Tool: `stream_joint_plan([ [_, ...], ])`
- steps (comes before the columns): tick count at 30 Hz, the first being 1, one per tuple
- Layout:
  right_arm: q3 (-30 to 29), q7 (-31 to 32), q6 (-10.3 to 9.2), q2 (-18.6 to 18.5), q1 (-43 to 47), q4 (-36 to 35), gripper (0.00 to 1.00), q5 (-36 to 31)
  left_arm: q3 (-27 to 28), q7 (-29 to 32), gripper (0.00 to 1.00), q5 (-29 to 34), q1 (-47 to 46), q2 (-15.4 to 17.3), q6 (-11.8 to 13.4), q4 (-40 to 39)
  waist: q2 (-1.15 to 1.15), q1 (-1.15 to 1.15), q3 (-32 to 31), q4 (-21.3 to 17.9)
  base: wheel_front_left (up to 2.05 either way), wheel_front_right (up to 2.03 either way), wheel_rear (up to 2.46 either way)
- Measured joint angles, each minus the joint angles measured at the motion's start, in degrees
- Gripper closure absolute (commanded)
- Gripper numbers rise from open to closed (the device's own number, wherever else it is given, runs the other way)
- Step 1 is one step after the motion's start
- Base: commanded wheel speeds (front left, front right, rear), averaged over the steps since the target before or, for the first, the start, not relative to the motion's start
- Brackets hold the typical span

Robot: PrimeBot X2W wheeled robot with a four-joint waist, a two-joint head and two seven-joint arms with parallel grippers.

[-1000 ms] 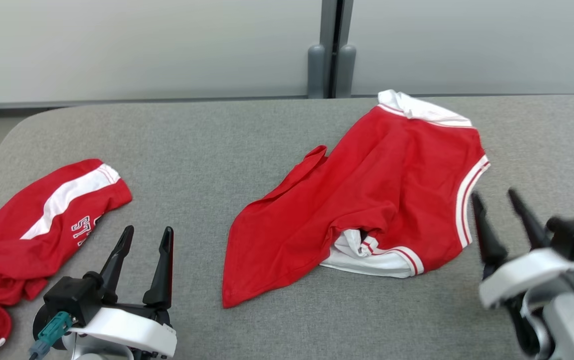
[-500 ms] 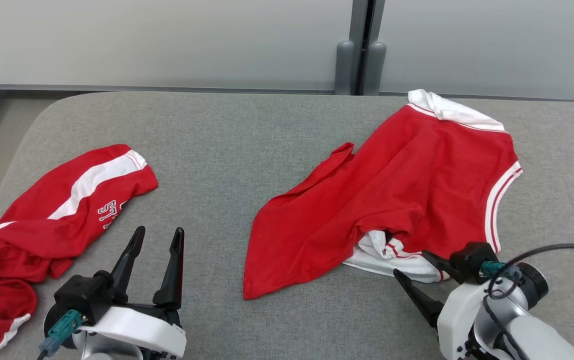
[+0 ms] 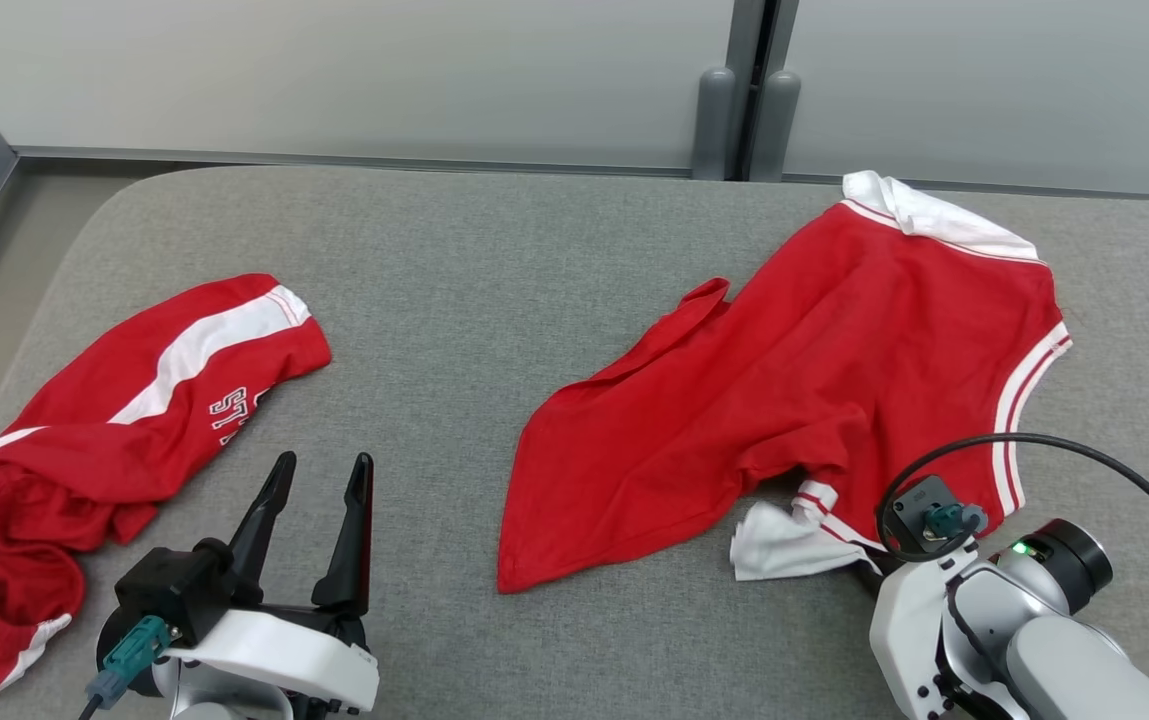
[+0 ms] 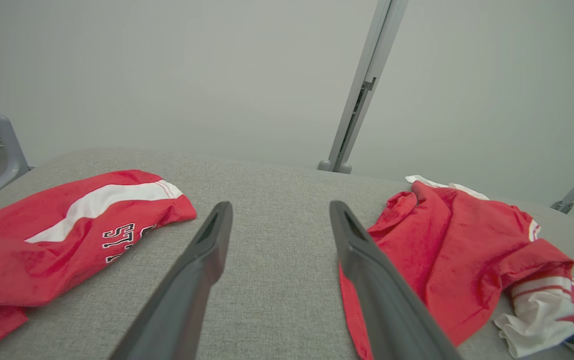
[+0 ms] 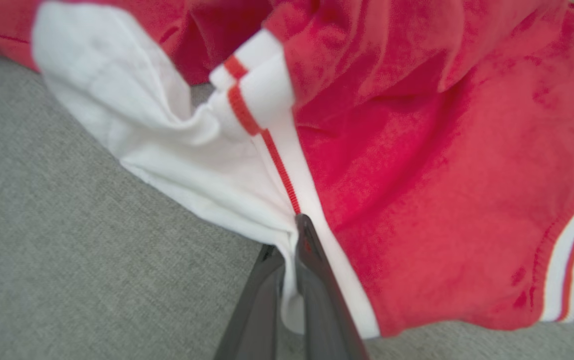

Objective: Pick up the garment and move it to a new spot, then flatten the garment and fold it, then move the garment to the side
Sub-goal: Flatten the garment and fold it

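Head view: grey padded table [image 3: 534, 250], rounded at its far left corner; pale wall panels behind, with a grey post [image 3: 754, 90] at their joint.
Item 1, the garment [image 3: 834, 350]: red jersey with white trim, crumpled, on the right half of the table; collar toward the far edge, one red point toward me near the middle.
Item 2, second red garment [image 3: 134, 400]: white stripe and lettering, bunched at the table's left edge; well apart from item 1.
Item 3, my left gripper [image 3: 324, 462]: lower left, fingers spread, nothing between them; it lies between the two garments and touches neither.
Item 4, my right gripper [image 3: 872, 566]: lower right, at the garment's near white hem; its fingers are mostly hidden under my wrist; a black cable [image 3: 1084, 445] loops above it.

Left wrist view: my left gripper's two dark fingers [image 4: 207, 260] stand wide apart over bare table; second red garment to their left, the garment [image 4: 466, 235] to their right, its white hem at the lower right.

Right wrist view: my right gripper [image 5: 287, 240] has its fingers pressed together, pinching the garment's white hem beside its thin red stripe; white cloth is bunched between the tips; red cloth spreads above and to the right; grey table to the left.
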Motion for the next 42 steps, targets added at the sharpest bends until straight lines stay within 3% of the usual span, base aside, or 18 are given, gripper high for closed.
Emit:
stream_joint_plan([
  [7, 3.3, 2.9, 0.00, -4.8, -0.6, -7.3, 1.00, 5.7, 0.0, 0.0, 0.00, 0.0, 0.0, 0.4, 0.0, -0.1, 0.00, 0.00, -0.2, -2.1, 0.00, 0.00, 0.00],
  [14, 8.3, 11.8, -0.01, -19.5, -1.6, -21.1, 1.00, 16.7, -0.1, 0.8, 0.00, -0.1, 0.0, 1.2, 0.5, -0.6, 0.00, 0.00, -0.1, -4.9, 0.00, 0.00, 0.00],
  [18, 9.9, 15.7, -0.01, -26.7, -2.5, -24.5, 1.00, 21.2, -0.4, 1.6, 0.00, -0.1, -0.1, 1.4, 0.5, -0.8, 0.00, 0.00, 0.6, -5.7, 0.00, 0.00, 0.00],
  [20, 10.4, 16.9, -0.01, -28.3, -3.2, -24.5, 0.56, 23.0, -0.5, 1.9, 0.00, -0.1, -0.4, 1.4, 0.5, -0.9, 0.00, 0.00, 0.9, -5.8, 0.00, 0.00, 0.00],
  [21, 10.8, 17.5, 0.00, -28.9, -3.7, -24.2, 0.02, 23.3, -0.5, 2.0, 0.00, -0.1, -0.7, 1.5, 0.5, -0.9, 0.00, 0.00, 1.1, -5.9, 0.00, 0.00, 0.00],
  [25, 10.7, 17.0, 0.00, -28.7, -4.1, -23.1, 0.00, 24.7, -0.6, 2.2, 0.00, -0.1, -1.0, 1.7, 0.5, -0.9, 0.00, 0.00, 1.4, -5.8, 0.00, 0.00, 0.00],
  [30, 7.1, 11.5, -0.01, -25.3, -3.7, -23.0, 0.00, 26.9, -0.7, 2.5, 0.00, -0.1, -1.0, 1.9, 0.7, -0.9, 0.00, 0.00, 1.3, -5.8, 0.00, 0.00, 0.00],
  [35, -0.6, 0.7, -0.02, -19.3, -0.7, -24.6, 0.00, 30.1, -0.6, 2.5, 0.00, -0.3, -0.9, 2.1, 1.0, -1.0, 0.00, 0.00, 0.5, -6.0, 0.00, 0.00, 0.00],
  [38, -3.8, -5.8, -0.01, -16.2, 0.4, -23.6, 0.00, 28.0, -0.6, 2.4, 0.00, -0.3, -0.9, 2.2, 1.1, -1.1, 0.00, 0.00, -0.1, -6.0, 0.00, 0.00, 0.00],
  [42, -9.8, -14.8, -0.01, -9.1, 2.9, -19.4, 0.00, 24.7, -0.4, 2.1, 0.00, -0.3, -0.6, 2.5, 1.5, -1.4, 0.00, 0.00, -1.0, -6.1, 0.00, 0.00, 0.00],
])
